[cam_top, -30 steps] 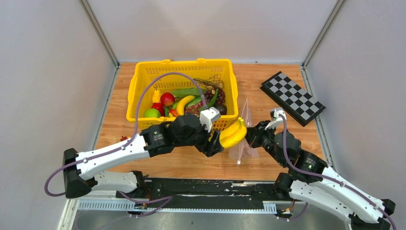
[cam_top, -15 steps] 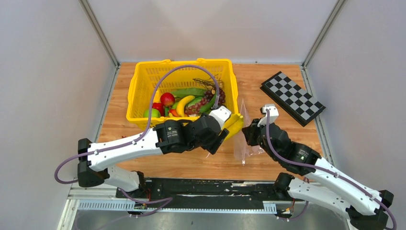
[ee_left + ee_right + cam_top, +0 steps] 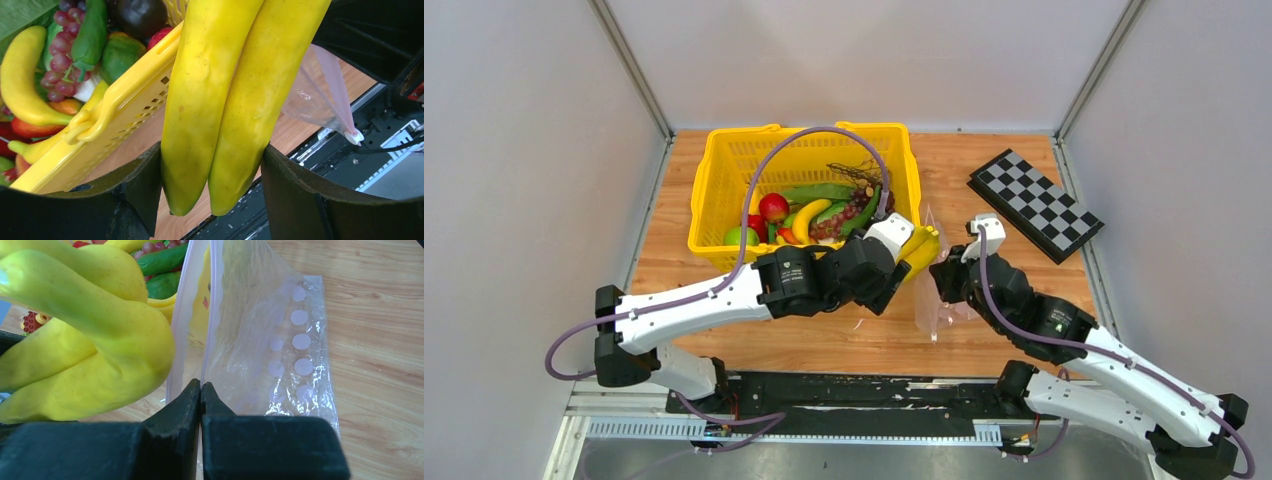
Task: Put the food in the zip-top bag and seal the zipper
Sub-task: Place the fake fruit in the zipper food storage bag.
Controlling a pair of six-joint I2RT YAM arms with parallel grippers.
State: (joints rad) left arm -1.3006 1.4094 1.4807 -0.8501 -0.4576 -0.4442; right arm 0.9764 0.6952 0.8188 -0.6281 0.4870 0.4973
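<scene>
Zip-top bag, seemingly thin, limp and slippery, pinched at zipper by closed right hand beside yellow basket; light, stiff bananas gripped near their tips in left hand, just off that basket.

Your top cam sits high up behind the arm bases, looking down across the whole table. Left wrist cam is right up against the bananas, facing out past the yellow basket. Right wrist cam stares point-blank at the zip-top bag. All three views share those bananas and the bag.
</scene>
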